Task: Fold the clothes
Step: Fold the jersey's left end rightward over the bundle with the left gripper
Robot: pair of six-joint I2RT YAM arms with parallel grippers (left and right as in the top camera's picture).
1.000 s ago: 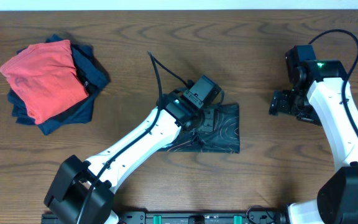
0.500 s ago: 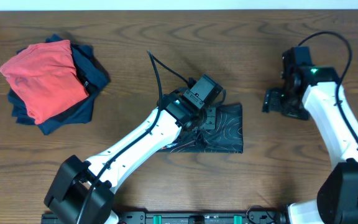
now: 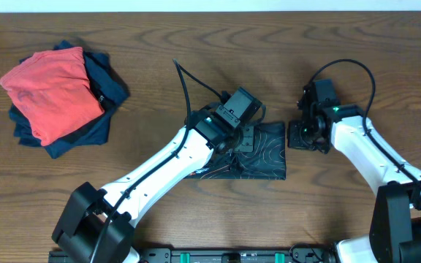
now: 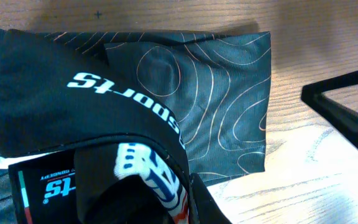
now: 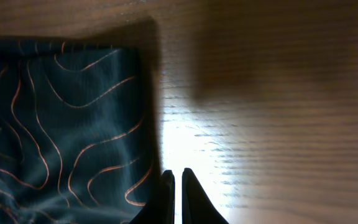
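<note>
Lying folded, rectangular: black contour-lined jersey (image 3: 267,152) on wood-grain table (image 3: 159,58).

A dark brown wooden table (image 3: 196,44) is seen filling nearly the whole overhead view, and its grain is drawn in long wavy lines running from left to right. Along the top edge a narrow pale strip (image 3: 210,5) is shown beyond the tabletop; whether it is wall or floor cannot be told. In the right wrist view the wood is lit by a bright patch of glare (image 5: 194,143), while the surface above it is darkened by shadow (image 5: 185,68). In the left wrist view the tabletop is washed paler toward the lower right.
</note>
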